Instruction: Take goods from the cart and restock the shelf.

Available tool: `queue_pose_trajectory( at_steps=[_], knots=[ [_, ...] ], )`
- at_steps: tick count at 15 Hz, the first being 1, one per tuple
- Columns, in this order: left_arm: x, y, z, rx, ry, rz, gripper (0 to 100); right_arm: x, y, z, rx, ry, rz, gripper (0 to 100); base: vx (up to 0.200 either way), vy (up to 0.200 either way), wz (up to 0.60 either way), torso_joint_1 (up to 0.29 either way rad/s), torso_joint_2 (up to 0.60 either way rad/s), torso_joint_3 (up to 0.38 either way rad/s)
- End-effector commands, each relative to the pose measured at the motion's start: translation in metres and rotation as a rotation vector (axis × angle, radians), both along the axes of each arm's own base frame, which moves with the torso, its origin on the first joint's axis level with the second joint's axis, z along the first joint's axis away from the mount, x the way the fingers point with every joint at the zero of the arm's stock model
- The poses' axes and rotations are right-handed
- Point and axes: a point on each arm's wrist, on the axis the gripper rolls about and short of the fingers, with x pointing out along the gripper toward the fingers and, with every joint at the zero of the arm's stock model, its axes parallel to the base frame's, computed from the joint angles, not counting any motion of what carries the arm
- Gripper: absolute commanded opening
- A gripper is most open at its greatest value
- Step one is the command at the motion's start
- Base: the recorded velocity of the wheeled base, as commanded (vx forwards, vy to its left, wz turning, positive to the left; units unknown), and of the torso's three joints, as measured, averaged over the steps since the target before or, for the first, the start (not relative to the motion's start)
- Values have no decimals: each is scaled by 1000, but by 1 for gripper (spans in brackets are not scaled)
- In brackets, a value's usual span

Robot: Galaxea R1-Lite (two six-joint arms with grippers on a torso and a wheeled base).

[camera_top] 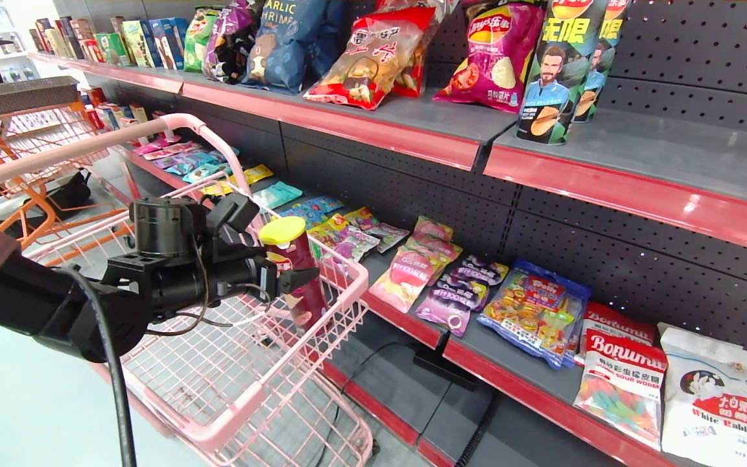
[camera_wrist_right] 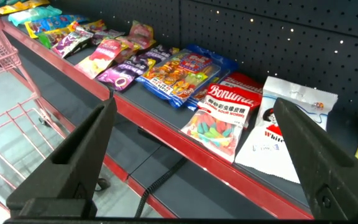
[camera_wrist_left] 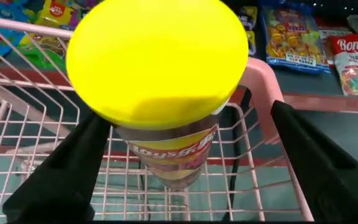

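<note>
Grey metal shelf (camera_top: pixel 659 149) with red front edges, in two tiers: crisp bags (camera_top: pixel 497 52) and tall chip cans (camera_top: pixel 545 78) above, flat sweet packets (camera_top: pixel 535 311) below. Beside it, pink wire cart (camera_top: pixel 88 146), basket drawn up just next to the lower tier. Inside the cart's corner nearest the shelf, red chip can (camera_top: pixel 296 256), tilted, apparently leaning by the rim, bottom on or close to the wire floor. Around that can, left gripper (camera_top: pixel 296 277), jaws spread wide, one on each side, not yet closed on it. From the wrist, can off centre between them, nearer one finger. Back in front of the lower tier, facing the sweet packets, right gripper (camera_wrist_right: pixel 194 102), also spread wide and holding nothing. On top of the can, yellow plastic lid (camera_wrist_left: pixel 157 59).

Likely trouble from here:
- Closing off centre, pushing the leaning can over before contact from both fingers (camera_wrist_left: pixel 67 174), and sending it rolling across the wire floor.
- Gripping a smooth round wall on a tilt, allowing a swivel or slip during the lift.
- Lifting too low, catching the bottom on the pink rim.
- Swinging toward the upper tier, knocking over the tall chip cans standing there.
</note>
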Motion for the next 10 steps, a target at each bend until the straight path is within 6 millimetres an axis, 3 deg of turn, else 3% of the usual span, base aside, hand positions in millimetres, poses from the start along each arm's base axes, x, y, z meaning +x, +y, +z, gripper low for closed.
queue_pose_trajectory(
  at_steps=[1, 2, 3, 7, 9, 10],
  knots=[
    [1, -2, -2, 1, 2, -1, 100, 0, 0, 0, 1, 0, 0, 100, 0, 0, 0, 0, 0, 0],
    [1, -2, -2, 2, 4, 0, 100, 0, 0, 0, 1, 0, 2, 100, 0, 0, 0, 0, 0, 0],
    [3, -2, -7, 6, 15, 4, 0, 0, 0, 0, 2, 0, 2, 100, 0, 0, 0, 0, 0, 0],
    [3, -1, -8, 1, 15, 16, 0, 0, 0, 0, 2, 0, 2, 100, 0, 0, 0, 0, 0, 0],
    [1, 1, -3, -2, 2, 22, 0, 0, 0, 0, 2, 0, 0, 100, 0, 0, 0, 0, 0, 0],
    [-10, 6, 11, -16, -22, 33, 0, 0, 0, 0, 2, 0, 2, 100, 0, 0, 0, 0, 0, 0]
  ],
)
